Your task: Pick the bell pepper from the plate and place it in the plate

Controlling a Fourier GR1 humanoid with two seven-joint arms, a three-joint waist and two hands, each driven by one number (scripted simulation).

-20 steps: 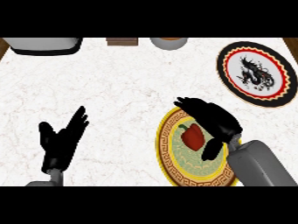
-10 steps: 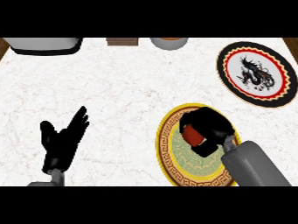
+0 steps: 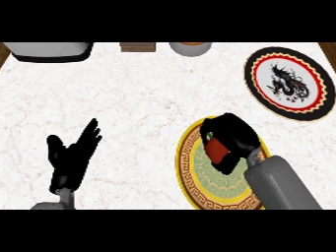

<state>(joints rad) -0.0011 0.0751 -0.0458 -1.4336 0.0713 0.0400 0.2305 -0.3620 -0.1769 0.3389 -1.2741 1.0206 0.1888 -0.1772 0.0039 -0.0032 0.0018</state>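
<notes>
— Where is the pepper [image 3: 216, 147]?
— Lower right of the frame, red, over the yellow plate [image 3: 199, 182], with the right hand [image 3: 232, 135] curled round it and hiding most of it.

— And the left hand [image 3: 72, 156]?
— Lower left, resting, fingers straight and spread.

— Any writing?
— None readable. The dragon plate [image 3: 290, 82] at upper right has a black dragon inside red and black rings.

— The surface?
— A white marbled counter [image 3: 127, 103], wood showing at both upper corners. Along the top edge sit a grey appliance [image 3: 47, 50], a brown block [image 3: 138, 47] and a bowl [image 3: 190, 47].
</notes>
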